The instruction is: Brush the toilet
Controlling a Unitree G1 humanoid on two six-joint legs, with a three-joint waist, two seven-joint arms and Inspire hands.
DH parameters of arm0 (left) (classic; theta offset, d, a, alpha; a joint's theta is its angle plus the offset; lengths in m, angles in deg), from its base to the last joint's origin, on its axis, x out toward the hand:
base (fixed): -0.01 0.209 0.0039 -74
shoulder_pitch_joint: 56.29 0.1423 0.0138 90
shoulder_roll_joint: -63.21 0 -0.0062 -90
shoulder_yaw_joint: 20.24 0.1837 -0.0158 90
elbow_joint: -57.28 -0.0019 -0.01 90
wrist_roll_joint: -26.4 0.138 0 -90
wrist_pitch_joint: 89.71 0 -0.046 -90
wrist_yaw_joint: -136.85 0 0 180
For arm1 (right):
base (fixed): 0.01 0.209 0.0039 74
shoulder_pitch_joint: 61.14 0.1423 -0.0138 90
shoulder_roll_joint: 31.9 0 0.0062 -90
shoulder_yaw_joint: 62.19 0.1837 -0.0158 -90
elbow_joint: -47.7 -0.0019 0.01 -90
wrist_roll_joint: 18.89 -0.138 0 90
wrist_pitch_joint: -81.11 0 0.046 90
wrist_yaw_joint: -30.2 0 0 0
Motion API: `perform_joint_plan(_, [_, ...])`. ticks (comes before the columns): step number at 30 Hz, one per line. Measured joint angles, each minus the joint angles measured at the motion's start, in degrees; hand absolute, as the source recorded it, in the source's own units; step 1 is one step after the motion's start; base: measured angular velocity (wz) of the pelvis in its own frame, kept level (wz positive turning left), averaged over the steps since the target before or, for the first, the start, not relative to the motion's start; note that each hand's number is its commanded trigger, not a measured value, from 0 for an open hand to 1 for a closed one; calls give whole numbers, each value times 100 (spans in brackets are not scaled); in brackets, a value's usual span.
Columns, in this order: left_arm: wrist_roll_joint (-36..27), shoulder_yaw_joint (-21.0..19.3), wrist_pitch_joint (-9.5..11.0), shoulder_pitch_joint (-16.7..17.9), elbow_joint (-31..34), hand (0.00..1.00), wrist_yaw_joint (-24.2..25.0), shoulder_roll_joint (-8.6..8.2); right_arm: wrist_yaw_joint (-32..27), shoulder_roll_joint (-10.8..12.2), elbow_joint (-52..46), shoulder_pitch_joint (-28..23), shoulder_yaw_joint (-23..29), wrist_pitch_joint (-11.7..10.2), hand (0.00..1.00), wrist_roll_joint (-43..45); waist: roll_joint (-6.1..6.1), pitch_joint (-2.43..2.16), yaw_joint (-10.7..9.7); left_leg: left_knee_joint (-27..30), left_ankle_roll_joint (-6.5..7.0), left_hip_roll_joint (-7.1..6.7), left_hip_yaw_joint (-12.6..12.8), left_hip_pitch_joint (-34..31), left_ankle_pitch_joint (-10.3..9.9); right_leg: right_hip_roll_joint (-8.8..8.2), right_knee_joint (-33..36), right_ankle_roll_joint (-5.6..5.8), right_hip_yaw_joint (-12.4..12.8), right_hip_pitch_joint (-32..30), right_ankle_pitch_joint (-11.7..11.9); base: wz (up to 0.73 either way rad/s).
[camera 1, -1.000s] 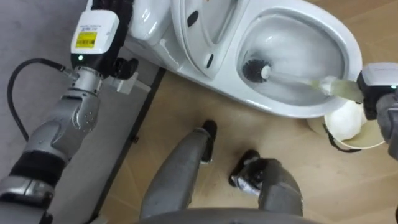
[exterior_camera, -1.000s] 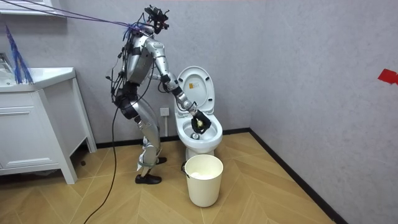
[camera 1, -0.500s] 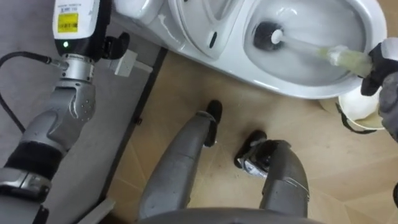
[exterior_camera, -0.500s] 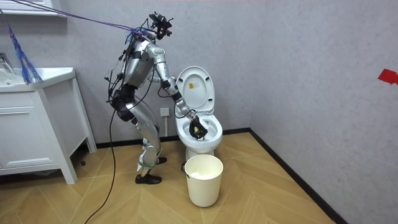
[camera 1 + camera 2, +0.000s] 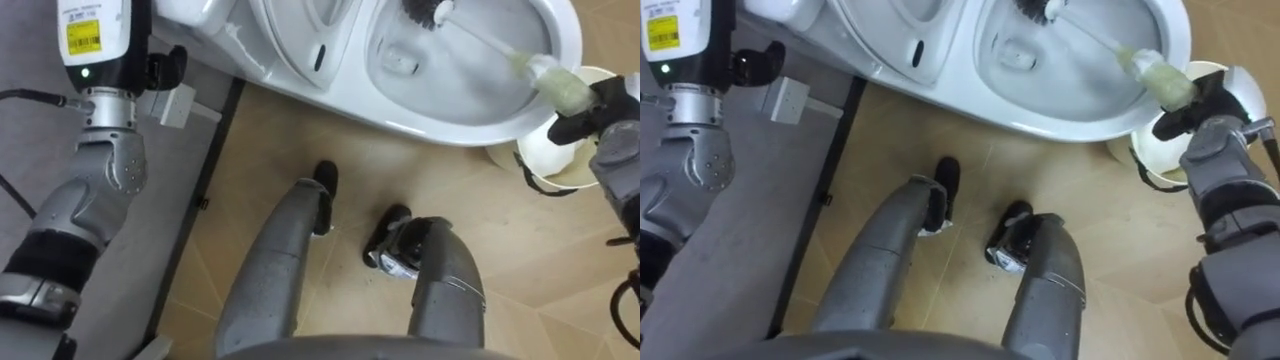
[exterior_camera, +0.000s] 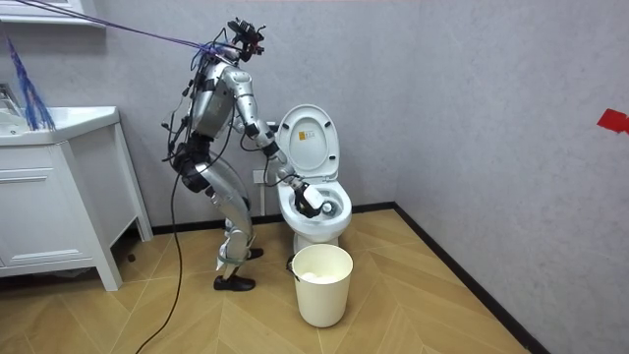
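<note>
Furthest left of the toilet bowl, on its cistern side, the left hand is raised at the end of its arm. I cannot tell how its fingers stand, and it takes no part in the scrubbing. The raised seat stands between it and the bowl.

Inside the bowl is the toilet brush. Its dark bristle head lies at the side of the bowl away from the robot. Its long axis slants from there back across the basin and out over the bowl's near right rim, where the pale handle ends.

The right hand sits just outside that rim with its dark fingers curled round the handle's end, holding the brush. The brush therefore reaches away from the fingers, inward and to the left, so this hand is the one doing the work. Any scrubbing stroke will probably run along or sweep about that slanted line, with the rim as a likely pivot.

A white bin stands on the floor just beside the bowl, under the right hand.
</note>
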Motion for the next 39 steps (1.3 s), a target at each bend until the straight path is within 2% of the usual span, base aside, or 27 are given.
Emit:
perform_joint_plan(4, [28, 3, -135, 88, 4, 0, 54, -6, 56, 151, -6, -57, 179, 14, 100, 364, 25, -12, 4, -5, 8, -2, -4, 55, 3, 2, -19, 10, -6, 59, 11, 0])
perform_joint_plan(7, [23, 28, -245, 127, 5, 0, 132, -40, 100, 205, -78, -62, 212, 23, 100, 1187, 56, -24, 23, -19, 8, 22, -15, 138, 5, 59, -77, 19, 5, 147, 26, -2])
perform_joint_plan(11, [99, 40, -348, 280, 28, 0, 303, -48, 142, 130, -538, -286, 54, 160, 100, 2330, 257, -32, 143, -88, -6, 135, -27, 297, -12, 202, -338, 27, -19, 350, 122, -11])
perform_joint_plan(13, [69, 46, -377, 293, 27, 0, 331, -48, 282, 4, -716, -412, -185, 262, 100, 2946, 355, -57, 181, -173, -11, 117, -13, 339, -5, 192, -387, 23, -10, 368, 151, -7])
perform_joint_plan(15, [71, 47, -386, 290, 26, 0, 332, -48, 384, -20, -732, -471, -322, 352, 100, 3206, 383, -67, 214, -182, -14, 123, -4, 364, -5, 197, -400, 21, -7, 391, 147, 0])
perform_joint_plan(21, [73, 76, -323, 248, 24, 0, 431, -48, 548, -137, -734, -442, -416, 413, 100, 4128, 450, -51, 335, -191, -51, 133, -36, 354, -29, 226, -445, 3, -48, 408, 126, 2])
perform_joint_plan(25, [-54, 110, -238, 250, 21, 0, 431, -48, 568, -150, -767, -456, -420, 420, 100, 4370, 469, -49, 339, -234, -66, 140, -50, 357, -38, 242, -493, 4, -67, 424, 111, 2])
perform_joint_plan(27, [-118, 112, -145, 248, -23, 0, 431, -48, 667, -226, -992, -549, -422, 436, 100, 4559, 469, -48, 329, -236, -81, 144, -52, 356, -49, 265, -517, 11, -45, 420, 107, 0])
perform_joint_plan(30, [-326, 146, -117, 248, -39, 0, 419, -48, 724, -325, -1421, -809, -422, 572, 100, 4749, 468, -49, 310, -229, -98, 143, -46, 366, -70, 268, -526, 2, -38, 424, 86, 0])
perform_joint_plan(34, [-509, 162, -107, 248, -48, 0, 398, -48, 744, -339, -1621, -939, -421, 663, 100, 4767, 469, -49, 304, -221, -123, 167, -30, 367, -87, 293, -538, -14, -31, 426, 74, -2])
perform_joint_plan(37, [-632, 167, -109, 244, -46, 0, 384, -48, 827, -345, -1562, -882, -457, 662, 100, 4702, 500, -53, 326, -241, -132, 205, -37, 370, -91, 331, -609, -36, -95, 477, 86, 0])
perform_joint_plan(39, [-730, 263, -80, 241, -12, 0, 364, 5, 830, -355, -1374, -756, -552, 649, 100, 4118, 500, -52, 341, -264, -136, 198, -53, 365, -92, 317, -594, -46, -128, 487, 73, 10])
